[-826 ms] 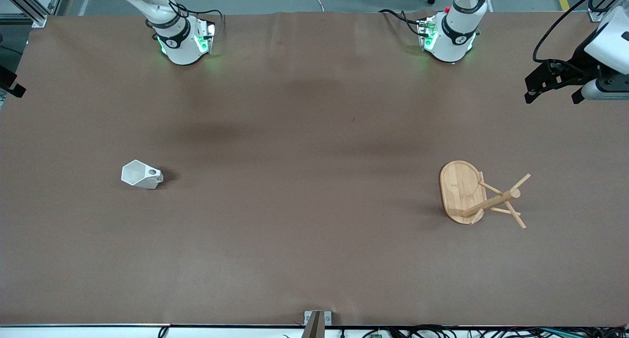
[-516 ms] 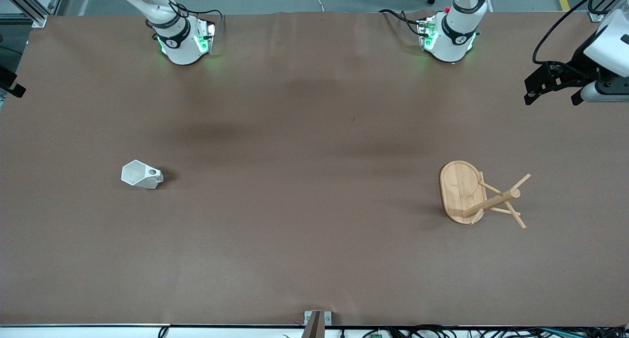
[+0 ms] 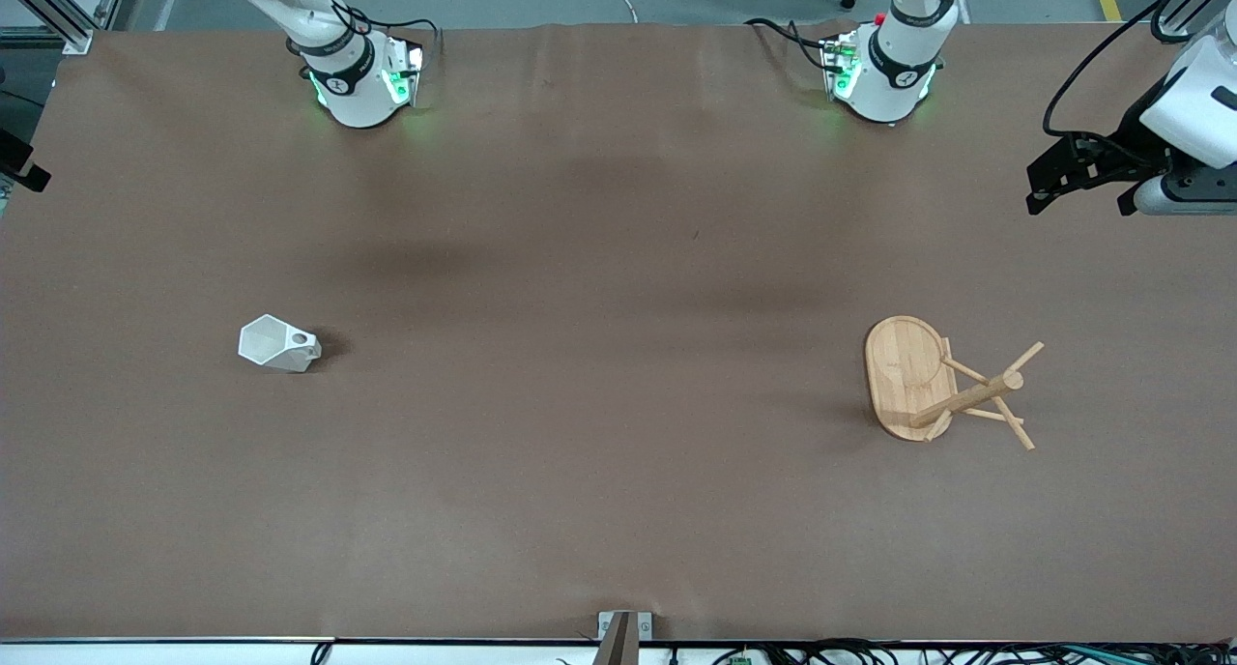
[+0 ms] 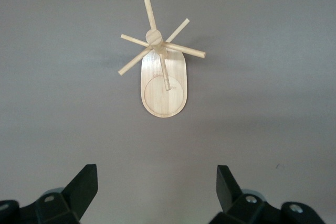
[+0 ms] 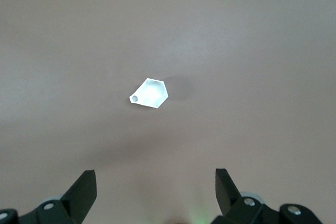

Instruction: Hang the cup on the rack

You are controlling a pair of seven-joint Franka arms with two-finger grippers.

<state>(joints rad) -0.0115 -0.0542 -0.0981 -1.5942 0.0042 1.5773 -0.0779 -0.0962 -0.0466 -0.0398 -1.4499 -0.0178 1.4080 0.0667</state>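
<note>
The white faceted cup (image 3: 278, 345) lies on the brown table toward the right arm's end, its handle hole facing up. It also shows in the right wrist view (image 5: 150, 93), well apart from my open, empty right gripper (image 5: 155, 183), which hangs high over it. The bamboo rack (image 3: 930, 385) stands toward the left arm's end, with its post at one end of its oval base. It also shows in the left wrist view (image 4: 161, 66). My left gripper (image 3: 1080, 189) is open and empty in the air over the table's edge at the left arm's end, also seen in its wrist view (image 4: 157, 183).
The brown table mat (image 3: 599, 433) lies bare between the cup and the rack. The two arm bases (image 3: 359, 83) (image 3: 881, 75) stand along the table's edge farthest from the front camera. A small bracket (image 3: 623, 628) sits at the nearest edge.
My left gripper has drifted slightly lower in the front view. The cup, the rack and the right arm have not moved.
</note>
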